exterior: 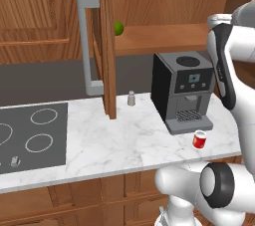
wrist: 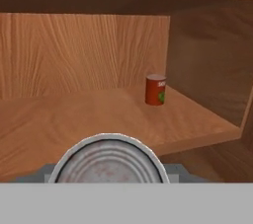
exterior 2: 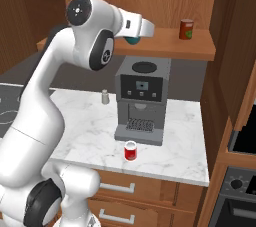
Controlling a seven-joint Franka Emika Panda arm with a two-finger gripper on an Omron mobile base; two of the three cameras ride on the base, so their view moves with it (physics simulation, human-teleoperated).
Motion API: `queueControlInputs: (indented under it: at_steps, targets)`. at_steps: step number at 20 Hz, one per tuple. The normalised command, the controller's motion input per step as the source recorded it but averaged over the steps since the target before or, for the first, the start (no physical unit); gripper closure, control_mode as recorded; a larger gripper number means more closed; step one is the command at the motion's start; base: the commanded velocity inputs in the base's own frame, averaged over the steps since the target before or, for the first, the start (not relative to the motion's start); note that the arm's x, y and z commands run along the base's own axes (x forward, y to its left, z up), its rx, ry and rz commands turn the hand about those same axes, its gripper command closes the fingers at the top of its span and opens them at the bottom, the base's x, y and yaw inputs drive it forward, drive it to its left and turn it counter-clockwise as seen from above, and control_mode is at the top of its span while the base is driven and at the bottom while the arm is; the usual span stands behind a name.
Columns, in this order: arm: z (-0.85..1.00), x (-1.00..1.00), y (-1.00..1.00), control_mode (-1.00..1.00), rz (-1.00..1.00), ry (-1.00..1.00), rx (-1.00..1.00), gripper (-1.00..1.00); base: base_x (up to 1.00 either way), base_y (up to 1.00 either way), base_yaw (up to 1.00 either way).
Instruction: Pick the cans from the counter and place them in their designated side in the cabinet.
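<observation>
My gripper (wrist: 109, 174) is shut on a can whose silvery top (wrist: 109, 160) sits at the bottom of the hand view. In the right base view the teal can (exterior 2: 132, 40) peeks out under the white hand, level with the cabinet's plank shelf (exterior 2: 170, 47). The hand points into the cabinet, over the front of the shelf (wrist: 74, 119). The bright red can (exterior: 199, 140) (exterior 2: 130, 150) stands upright on the marble counter (exterior: 124, 140) in front of the coffee machine. The cabinet door (exterior: 107, 51) with its grey bar handle (exterior: 87, 46) stands open.
A darker brownish-red can (wrist: 155, 90) (exterior 2: 186, 29) stands at the right end of the shelf. A green round thing (exterior: 118, 28) lies at the shelf's left. A black coffee machine (exterior: 184, 90) and a small grey shaker (exterior: 131, 98) stand on the counter beside the hob (exterior: 35, 135).
</observation>
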Motion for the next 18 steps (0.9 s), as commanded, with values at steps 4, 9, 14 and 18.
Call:
queueControlInputs:
  at_steps: [4,9,14,18]
  targets:
    - [-0.05,0.11,-0.01,-1.00,0.00,0.00,0.00,1.00,0.00,0.00,0.00]
    - [-0.08,0.12,-0.03,-1.00,0.00,0.02,0.00,1.00,0.00,0.00,0.00]
    - [-0.08,0.13,-0.02,-1.00,0.00,0.03,0.00,1.00,0.00,0.00,0.00]
    - [-0.07,0.14,-0.02,-1.00,0.00,0.02,0.00,1.00,0.00,0.00,0.00]
